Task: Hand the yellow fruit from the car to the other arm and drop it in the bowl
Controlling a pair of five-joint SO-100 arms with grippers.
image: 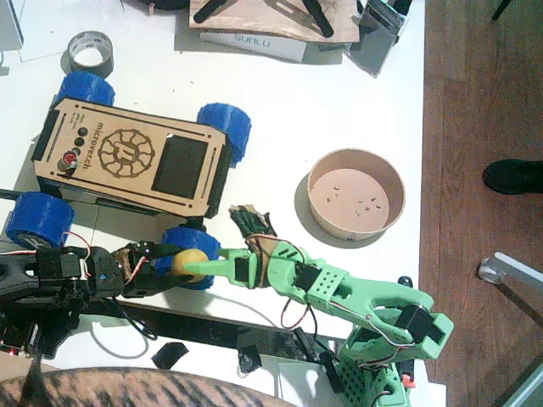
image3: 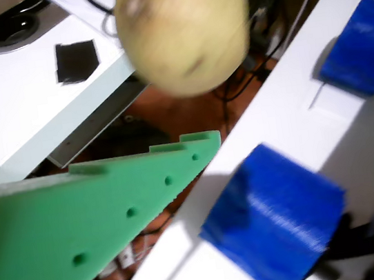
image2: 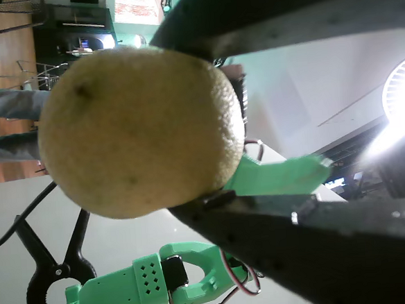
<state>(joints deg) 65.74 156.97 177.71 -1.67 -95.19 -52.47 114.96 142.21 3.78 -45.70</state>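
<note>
Yellow fruit (image: 190, 261), small and lemon-like, sits clamped in the black left end effector (image: 170, 263) near the desk's front edge. The green right end effector (image: 208, 264) reaches it; its closure I cannot tell. Handover underway; next, green must grip, black release.

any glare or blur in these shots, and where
A wrist view: bright glare at the right edge, fruit sharp, the black fingers soft. Another wrist view: fruit and blue wheel blurred. Fixed view: even light, slightly soft, bowl casts a faint shadow.
</note>
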